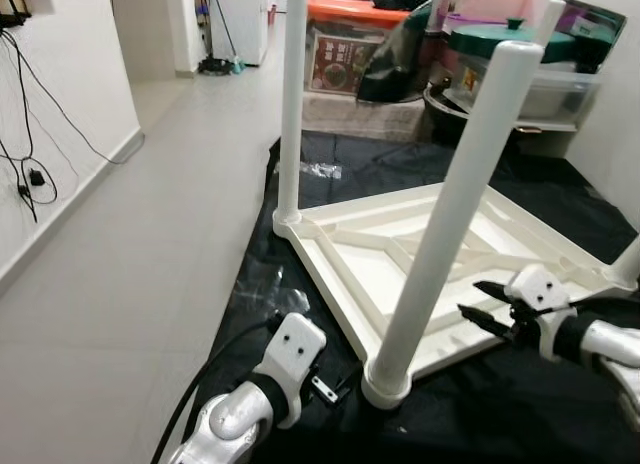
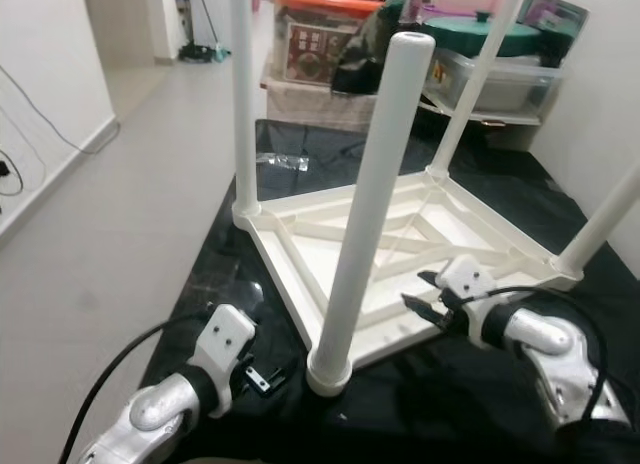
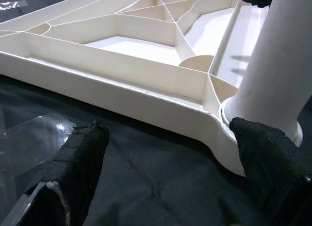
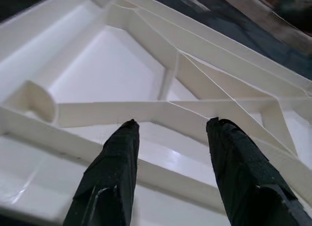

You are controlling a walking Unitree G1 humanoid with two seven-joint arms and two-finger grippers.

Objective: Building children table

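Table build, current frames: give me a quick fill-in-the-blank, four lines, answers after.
1. The white table top lies ____ on the black sheet, ribbed underside up.
2. ____ white legs stand in its corner sockets.
3. The right gripper, fingers open, hovers over the table's ____ underside.
4. The left gripper, fingers open, sits beside the base of the ____ leg.

Missing words: upside down; four; ribbed; nearest

No text, label or number can be read. The printed picture on the box (image 1: 338, 59) under the orange lid (image 1: 355, 9), well beyond both grippers' fingers, shows lettering too blurred to make out.
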